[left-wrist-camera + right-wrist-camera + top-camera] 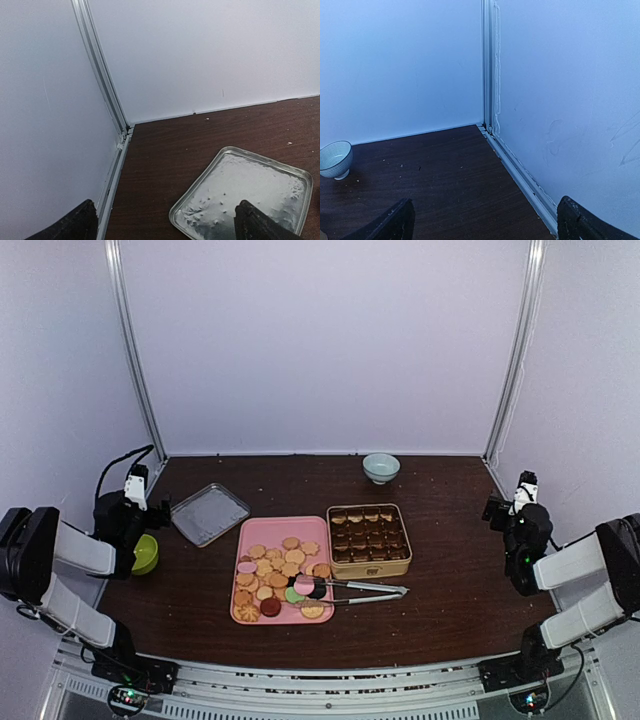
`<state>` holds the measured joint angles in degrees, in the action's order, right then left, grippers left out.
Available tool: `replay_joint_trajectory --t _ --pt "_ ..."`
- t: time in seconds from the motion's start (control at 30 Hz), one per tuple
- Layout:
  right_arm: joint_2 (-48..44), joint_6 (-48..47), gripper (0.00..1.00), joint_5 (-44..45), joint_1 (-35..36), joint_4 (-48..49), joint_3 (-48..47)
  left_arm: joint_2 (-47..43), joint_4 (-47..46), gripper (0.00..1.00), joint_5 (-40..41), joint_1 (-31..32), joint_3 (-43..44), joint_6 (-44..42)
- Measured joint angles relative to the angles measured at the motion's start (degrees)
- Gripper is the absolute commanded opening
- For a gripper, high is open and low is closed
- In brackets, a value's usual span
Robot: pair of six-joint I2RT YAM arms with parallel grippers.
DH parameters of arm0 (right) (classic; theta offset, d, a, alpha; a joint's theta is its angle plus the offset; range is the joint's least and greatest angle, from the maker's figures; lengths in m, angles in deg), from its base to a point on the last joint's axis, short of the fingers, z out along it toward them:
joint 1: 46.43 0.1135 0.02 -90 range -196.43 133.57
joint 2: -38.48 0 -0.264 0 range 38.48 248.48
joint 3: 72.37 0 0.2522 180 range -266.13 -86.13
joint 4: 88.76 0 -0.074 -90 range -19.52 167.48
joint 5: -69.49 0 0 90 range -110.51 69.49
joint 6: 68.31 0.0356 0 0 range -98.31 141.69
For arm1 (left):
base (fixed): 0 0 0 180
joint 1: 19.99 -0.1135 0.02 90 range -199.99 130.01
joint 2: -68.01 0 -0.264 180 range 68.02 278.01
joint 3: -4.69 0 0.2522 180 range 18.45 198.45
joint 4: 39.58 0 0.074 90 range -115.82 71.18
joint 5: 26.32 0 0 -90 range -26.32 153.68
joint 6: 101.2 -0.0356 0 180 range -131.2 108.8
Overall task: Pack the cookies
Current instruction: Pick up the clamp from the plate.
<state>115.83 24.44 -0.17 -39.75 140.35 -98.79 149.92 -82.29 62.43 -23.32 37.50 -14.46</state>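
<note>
The cookies (280,575) are seen heaped on the pink tray (262,526), just left of the compartmented gold tin (369,540). The left gripper (165,215) and the right gripper (485,207) are both spread wide and empty, well apart from the tray. The metal tongs (365,590) lie with their tips among the cookies. If the tongs were grasped carelessly, biscuits could be swept off or crushed, and the thin handles could be lost from the fingers.

Black joints (25,552), grey-white links (85,552), black cables (122,460), dark pincer fingers (75,225)
</note>
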Motion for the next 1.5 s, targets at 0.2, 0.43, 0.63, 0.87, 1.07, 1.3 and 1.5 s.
replay_joint_trajectory --t 0.2,0.43,0.63,0.87,1.07,1.3,1.5 --pt "0.00 0.00 1.00 -0.02 0.00 0.00 0.00 0.00 0.00 0.98 0.00 0.00 0.00 0.00" --pt "0.00 0.00 1.00 -0.02 0.00 0.00 0.00 0.00 0.02 0.98 0.00 0.00 0.00 0.00" --pt "-0.68 0.22 1.00 0.26 0.00 -1.68 -0.42 -2.12 5.03 0.98 -1.55 0.00 0.61 -0.33" --pt "-16.41 1.49 1.00 3.39 -0.07 -30.91 -16.81 -3.06 40.89 0.98 -10.19 0.02 27.45 -4.74" --pt "-24.26 6.43 1.00 -1.46 -0.09 -48.13 -28.76 -1.60 62.31 0.98 -14.27 0.02 40.48 -7.85" --pt "-25.92 14.25 1.00 -16.87 0.59 -58.73 -28.55 -3.56 80.39 0.98 -19.67 0.61 45.90 -12.87" --pt "-24.94 12.83 0.91 -19.28 13.64 -67.08 -28.09 -4.66 90.40 0.98 -21.68 1.53 50.45 -17.62"
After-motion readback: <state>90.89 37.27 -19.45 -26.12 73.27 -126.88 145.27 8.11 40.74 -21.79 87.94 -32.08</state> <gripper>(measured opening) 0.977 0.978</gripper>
